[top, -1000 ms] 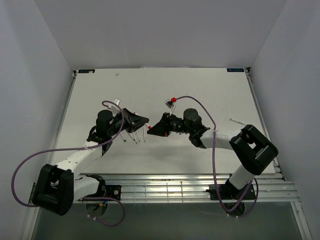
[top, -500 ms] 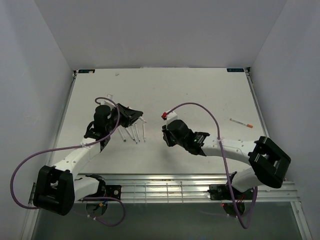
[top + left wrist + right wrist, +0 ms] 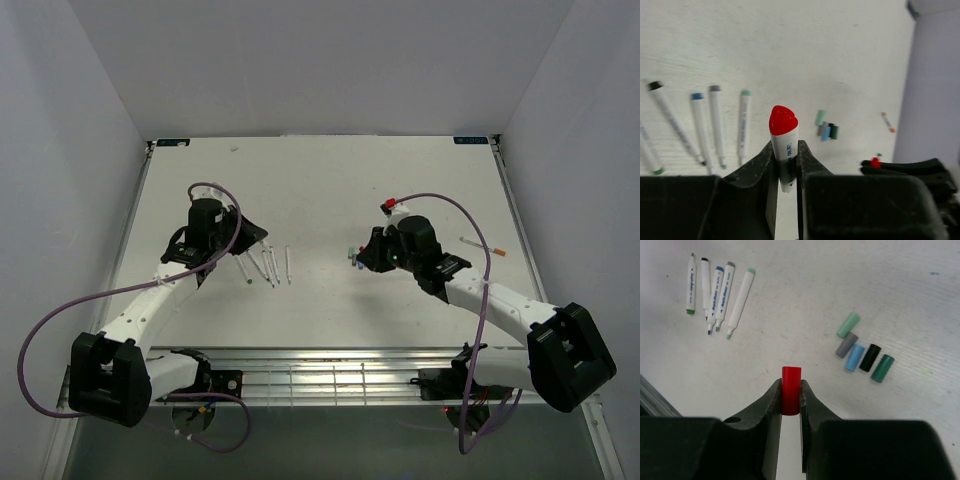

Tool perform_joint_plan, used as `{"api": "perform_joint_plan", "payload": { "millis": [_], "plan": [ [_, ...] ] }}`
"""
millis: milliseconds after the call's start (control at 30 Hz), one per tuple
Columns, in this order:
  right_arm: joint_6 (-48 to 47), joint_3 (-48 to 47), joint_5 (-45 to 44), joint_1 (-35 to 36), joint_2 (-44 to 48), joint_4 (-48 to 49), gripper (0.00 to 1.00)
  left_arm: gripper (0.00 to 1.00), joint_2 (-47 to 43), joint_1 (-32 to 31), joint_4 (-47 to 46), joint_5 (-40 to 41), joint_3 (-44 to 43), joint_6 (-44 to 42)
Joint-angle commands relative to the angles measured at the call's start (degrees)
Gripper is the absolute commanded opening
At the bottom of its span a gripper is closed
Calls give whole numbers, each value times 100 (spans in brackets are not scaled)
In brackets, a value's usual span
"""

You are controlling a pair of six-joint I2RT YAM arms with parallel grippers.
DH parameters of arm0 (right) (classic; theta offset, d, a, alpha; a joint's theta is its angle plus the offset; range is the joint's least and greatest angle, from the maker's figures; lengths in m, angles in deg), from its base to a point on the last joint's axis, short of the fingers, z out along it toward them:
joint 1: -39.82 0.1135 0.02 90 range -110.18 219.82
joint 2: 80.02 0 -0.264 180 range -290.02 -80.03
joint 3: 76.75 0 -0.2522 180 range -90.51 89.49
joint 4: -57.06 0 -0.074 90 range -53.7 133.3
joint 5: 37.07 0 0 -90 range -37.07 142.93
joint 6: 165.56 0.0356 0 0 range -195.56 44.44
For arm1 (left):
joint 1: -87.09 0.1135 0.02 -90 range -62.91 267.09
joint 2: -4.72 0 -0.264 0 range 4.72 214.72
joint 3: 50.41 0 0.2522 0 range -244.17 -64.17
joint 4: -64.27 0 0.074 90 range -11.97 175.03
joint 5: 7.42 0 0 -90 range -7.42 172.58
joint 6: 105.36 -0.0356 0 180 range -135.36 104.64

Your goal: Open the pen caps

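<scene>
My left gripper (image 3: 785, 145) is shut on a white marker pen (image 3: 785, 156) that stands up between the fingers with its red end (image 3: 783, 120) on top. In the right wrist view my right gripper (image 3: 790, 382) is shut on a loose red pen cap (image 3: 791, 390), held well above the table. Several loose pen caps lie together to its right: light green (image 3: 848, 324), grey (image 3: 846, 344), light blue (image 3: 855, 357), black (image 3: 870, 357) and dark green (image 3: 882, 368). From above, the left gripper (image 3: 252, 234) and right gripper (image 3: 365, 256) are well apart, with the cap pile (image 3: 352, 258) by the right one.
Several white pens (image 3: 265, 265) lie side by side below the left gripper; they also show in the right wrist view as a row of pens (image 3: 720, 290). A lone orange-tipped pen (image 3: 485, 245) lies at the right. The table's metal front rail (image 3: 340, 375) runs along the near edge.
The grippers, close together a second ago, have pulled apart. The right one swung right to the cap pile with the red cap. The left one drew back left holding the pen.
</scene>
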Motion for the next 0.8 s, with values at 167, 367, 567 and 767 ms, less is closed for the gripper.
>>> {"api": "perform_joint_plan", "payload": {
  "millis": [167,367,567,767],
  "plan": [
    [79,291,417,-1112,361,-365,8,0,51,35,2148,2509,70,-955],
    [9,423,716,-1482,300,-382,8,0,105,35,1789,1957,421,-1324],
    [-106,485,813,-1623,370,-391,8,0,200,61,1779,2132,536,-1140],
    [-194,546,857,-1684,239,-295,8,2,938,114,1674,1869,387,-1104]
  ]
}}
